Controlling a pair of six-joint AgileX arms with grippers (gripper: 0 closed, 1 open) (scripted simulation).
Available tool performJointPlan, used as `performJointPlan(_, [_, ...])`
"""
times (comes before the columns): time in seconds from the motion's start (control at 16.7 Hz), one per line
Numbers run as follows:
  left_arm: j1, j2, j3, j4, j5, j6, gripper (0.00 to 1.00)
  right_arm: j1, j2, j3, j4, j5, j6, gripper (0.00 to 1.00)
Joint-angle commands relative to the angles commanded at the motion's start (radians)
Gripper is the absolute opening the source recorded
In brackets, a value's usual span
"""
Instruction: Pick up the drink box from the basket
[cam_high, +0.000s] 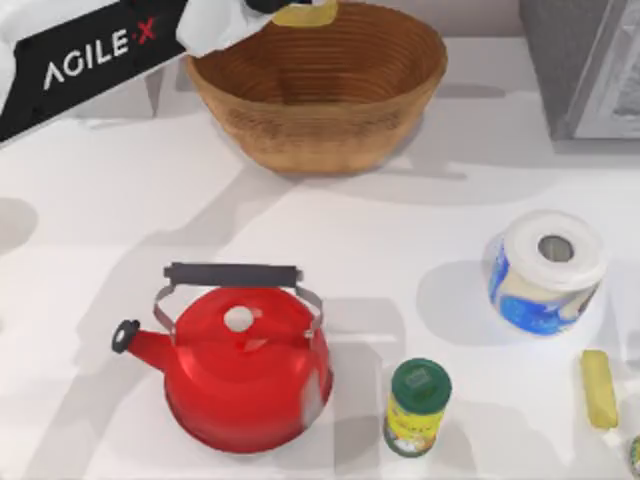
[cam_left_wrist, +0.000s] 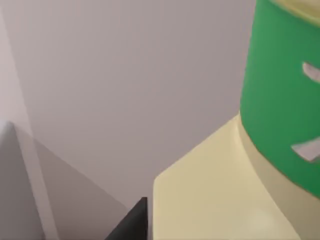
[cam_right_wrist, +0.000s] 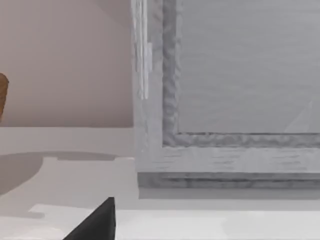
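Drink box (cam_high: 306, 13) is seen at the top edge of the top view, above the far rim of the basket (cam_high: 320, 100), with only a pale yellow portion showing beneath the left arm. In the left wrist view the carton (cam_left_wrist: 235, 190) sits very close to the camera, its pale yellow body and green band plainly visible against a plain wall. The left claw (cam_high: 270, 8) is placed right at the carton, and one dark fingertip (cam_left_wrist: 131, 225) lies just beside the yellow surface; the claw is closed on the carton. The basket stands on the white tabletop (cam_high: 400, 230) toward the back. Nearer the front, a red kettle (cam_high: 238, 365) with a dark handle is set on the left, a green-lidded jar (cam_high: 417, 405) just to its right, a paper roll (cam_high: 545, 270) farther right, and a small yellow bar (cam_high: 598, 388) near the right edge. A grey cabinet (cam_high: 585, 65) occupies the back right corner, and it is faced closely by the right wrist camera (cam_right_wrist: 235, 95).
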Motion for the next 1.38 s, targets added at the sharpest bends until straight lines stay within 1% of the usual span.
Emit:
performJointPlan(0.12, [0.027,-0.093,-0.081,0.0,0.025,0.005,0.0,0.0,0.0,0.0,0.0,0.0,0.0,1.0])
performJointPlan(0.3, [0.085,-0.304,-0.264,-0.001,0.078,0.017,0.0,0.0,0.0,0.0,0.0,0.0,0.0,1.0])
performJointPlan(0.54, [0.188,-0.693,-0.6,-0.002,0.173,0.037,0.0,0.0,0.0,0.0,0.0,0.0,0.0,1.0])
performJointPlan(1.02, [0.426,-1.557,-1.354,-0.004,0.391,0.084,0.0,0.0,0.0,0.0,0.0,0.0,0.0,1.0])
performJointPlan(1.2, [0.503,-1.812,-1.59,-0.005,0.461,0.099,0.0,0.0,0.0,0.0,0.0,0.0,0.0,1.0])
performJointPlan(1.38, [0.56,-1.983,-1.753,-0.005,0.513,0.111,0.0,0.0,0.0,0.0,0.0,0.0,0.0,1.0])
